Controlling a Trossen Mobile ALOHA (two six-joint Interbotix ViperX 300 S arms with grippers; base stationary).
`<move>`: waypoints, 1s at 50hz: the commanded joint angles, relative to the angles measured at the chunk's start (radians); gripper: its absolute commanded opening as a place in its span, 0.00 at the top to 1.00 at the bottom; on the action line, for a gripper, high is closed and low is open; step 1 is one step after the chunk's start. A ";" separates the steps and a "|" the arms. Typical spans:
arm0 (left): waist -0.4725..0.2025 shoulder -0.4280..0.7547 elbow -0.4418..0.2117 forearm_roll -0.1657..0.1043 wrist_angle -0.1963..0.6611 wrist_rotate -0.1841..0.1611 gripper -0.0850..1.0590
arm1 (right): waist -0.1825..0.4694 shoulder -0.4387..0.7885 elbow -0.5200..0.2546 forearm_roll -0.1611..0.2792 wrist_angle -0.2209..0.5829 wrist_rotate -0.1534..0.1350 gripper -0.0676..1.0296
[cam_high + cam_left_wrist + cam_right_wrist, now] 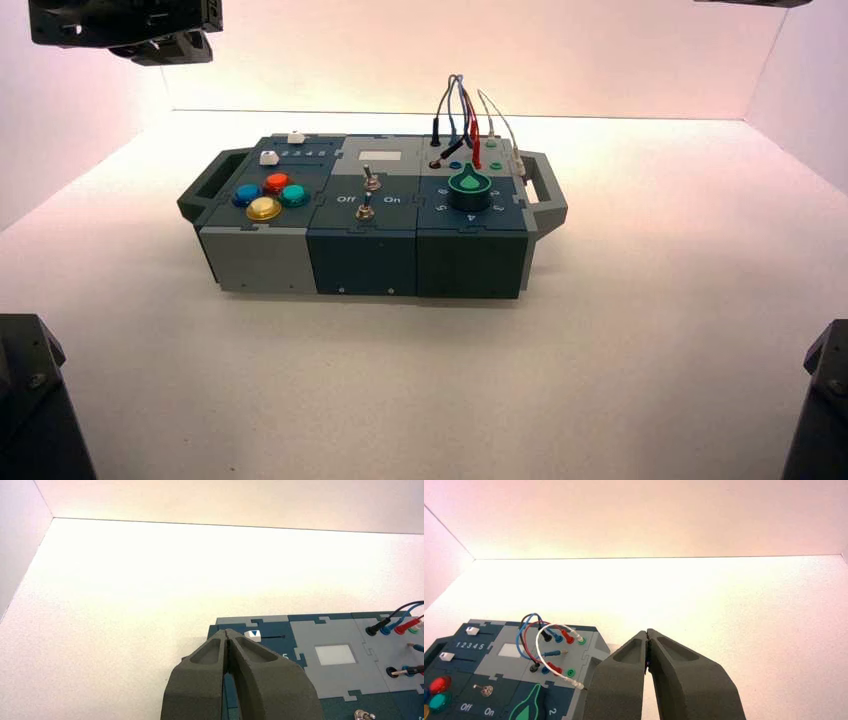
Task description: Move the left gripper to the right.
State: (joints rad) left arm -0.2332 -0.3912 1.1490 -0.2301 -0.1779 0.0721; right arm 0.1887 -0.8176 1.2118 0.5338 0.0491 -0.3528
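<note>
White walls enclose a pale worktop [600, 350] on which a box [370, 215] with handles at both ends is set. The left tool [227, 632] is seen in the left wrist view with its two grey fingers [250, 670] pressed together at the tips, nothing held between them and nothing touched. It is held above the box's left rear corner, and just beyond its tips a white slider cap [253, 635] with a blue triangle is seen at the near end of its slot. In the high view the left tool [165, 45] is raised high at the upper left, well apart from the box and to the left of the coloured buttons [268, 195]. To its right on the box lie a grey panel with a white window [335, 655] and then the plugged wires [400, 625].

The right tool [647, 632] is likewise shown with fingers closed tip to tip, empty, out beyond the box's right end; beside it the looped wires [541, 635] are seen. Only a dark sliver of it is visible at the top right edge of the high view.
</note>
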 commanded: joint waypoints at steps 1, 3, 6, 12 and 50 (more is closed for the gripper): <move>0.003 -0.006 -0.012 0.002 -0.006 0.002 0.95 | -0.002 0.003 -0.020 0.000 -0.009 0.002 0.96; 0.003 -0.006 -0.012 0.002 -0.006 0.002 0.95 | -0.002 0.003 -0.020 0.002 -0.009 0.002 0.96; 0.003 -0.006 -0.012 0.002 -0.005 0.003 0.95 | -0.002 0.003 -0.020 0.002 -0.009 0.002 0.96; 0.003 -0.006 -0.012 0.002 -0.005 0.003 0.95 | -0.002 0.003 -0.020 0.002 -0.009 0.002 0.96; -0.164 0.123 -0.115 0.002 0.012 -0.006 0.95 | -0.002 0.003 -0.015 0.000 -0.015 0.002 0.96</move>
State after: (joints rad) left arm -0.3543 -0.2884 1.0891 -0.2286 -0.1672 0.0675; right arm 0.1871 -0.8161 1.2118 0.5338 0.0445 -0.3528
